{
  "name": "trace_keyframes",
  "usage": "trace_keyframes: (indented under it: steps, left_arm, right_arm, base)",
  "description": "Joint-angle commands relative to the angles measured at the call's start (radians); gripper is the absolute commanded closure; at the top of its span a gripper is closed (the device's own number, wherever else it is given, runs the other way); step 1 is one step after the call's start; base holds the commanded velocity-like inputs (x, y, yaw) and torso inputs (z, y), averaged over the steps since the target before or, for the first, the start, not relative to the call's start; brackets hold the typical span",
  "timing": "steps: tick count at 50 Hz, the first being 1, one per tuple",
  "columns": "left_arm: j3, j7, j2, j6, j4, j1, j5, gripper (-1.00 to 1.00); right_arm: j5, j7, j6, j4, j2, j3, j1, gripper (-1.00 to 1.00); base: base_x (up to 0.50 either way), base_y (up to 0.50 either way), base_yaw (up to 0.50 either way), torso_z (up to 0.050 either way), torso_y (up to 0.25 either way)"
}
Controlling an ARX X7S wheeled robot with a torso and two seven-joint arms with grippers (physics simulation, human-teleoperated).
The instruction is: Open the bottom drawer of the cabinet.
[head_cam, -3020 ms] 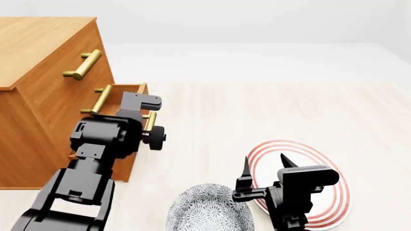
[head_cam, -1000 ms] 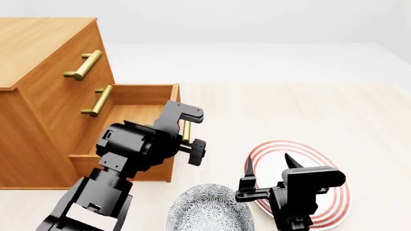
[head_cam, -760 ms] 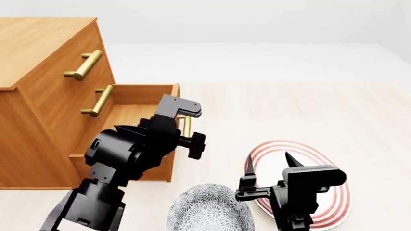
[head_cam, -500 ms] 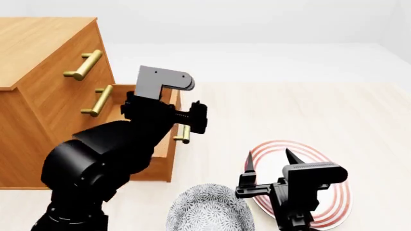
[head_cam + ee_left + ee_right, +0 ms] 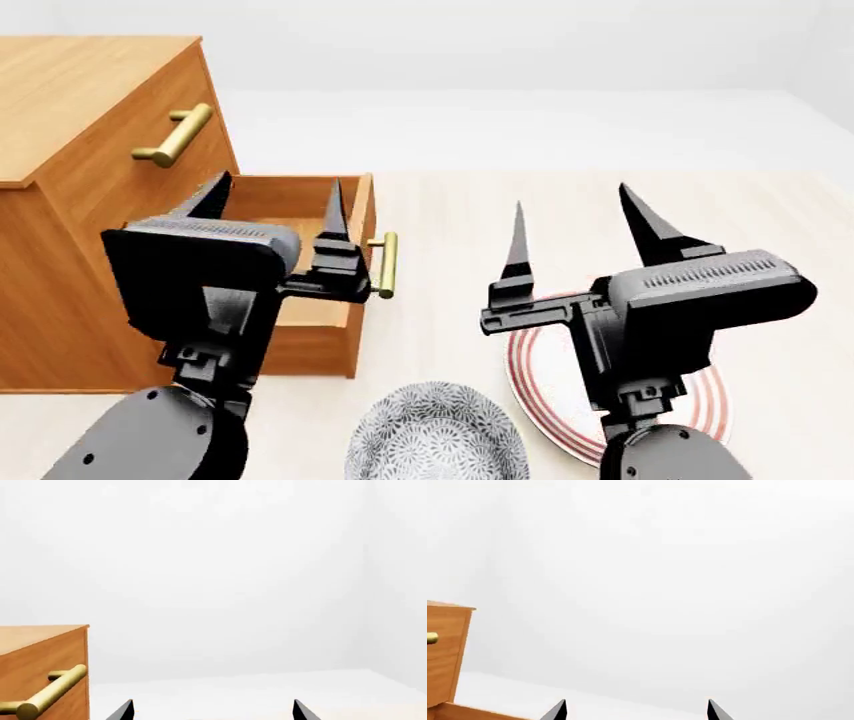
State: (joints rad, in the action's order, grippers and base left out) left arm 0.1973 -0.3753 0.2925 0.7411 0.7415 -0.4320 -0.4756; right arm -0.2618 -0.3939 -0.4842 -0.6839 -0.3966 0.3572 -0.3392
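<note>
The bottom drawer (image 5: 334,262) stood pulled out from the cabinet (image 5: 80,150), its handle (image 5: 386,265) free. Half a second before, the left gripper (image 5: 274,210) was beside that handle; it had since lifted clear, fingers apart, like the right gripper (image 5: 574,230).

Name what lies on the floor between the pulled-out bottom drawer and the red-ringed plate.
In the head view, the white patterned bowl lies between the bottom drawer and the plate; the right pincer hangs over that gap.
</note>
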Motion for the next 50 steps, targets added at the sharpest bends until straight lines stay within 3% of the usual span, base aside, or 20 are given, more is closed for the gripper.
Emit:
trace_keyframes:
  steps: [1, 14, 17, 23, 40, 50]
  left_arm:
    - [0.016, -0.044, 0.023, -0.010, 0.133, -0.060, 0.070, -1.00]
    - [-0.056, -0.093, -0.003, 0.220, 0.228, -0.336, -0.057, -1.00]
    - [-0.060, -0.107, -0.004, 0.249, 0.236, -0.393, -0.074, -1.00]
    - [-0.057, -0.118, 0.008, 0.224, 0.239, -0.393, -0.076, -1.00]
    - [-0.067, -0.149, 0.035, 0.186, 0.293, -0.347, -0.122, -1.00]
    - [-0.045, -0.214, 0.094, 0.133, 0.299, -0.333, -0.189, -1.00]
  right_arm:
    - [0.007, -0.013, -0.174, -0.199, -0.009, 0.014, -0.178, -1.00]
    - [-0.111, -0.023, -0.501, -0.353, 0.028, -0.042, -0.496, -1.00]
    - [-0.271, -0.140, -0.539, -0.363, -0.017, -0.038, -0.618, -1.00]
    - [-0.467, -0.321, -0.496, -0.358, -0.110, 0.009, -0.709, -1.00]
    - [-0.522, -0.366, -0.463, -0.338, -0.112, 0.018, -0.798, -1.00]
    - [-0.516, -0.372, -0.438, -0.331, -0.118, 0.036, -0.802, -1.00]
  base:
    - [0.00, 0.00, 0.00, 0.000, 0.000]
    - [0.00, 0.00, 0.00, 0.000, 0.000]
    - [0.00, 0.00, 0.00, 0.000, 0.000]
    - [0.00, 0.00, 0.00, 0.000, 0.000]
    - [0.00, 0.00, 0.00, 0.000, 0.000]
    - [0.00, 0.00, 0.00, 0.000, 0.000]
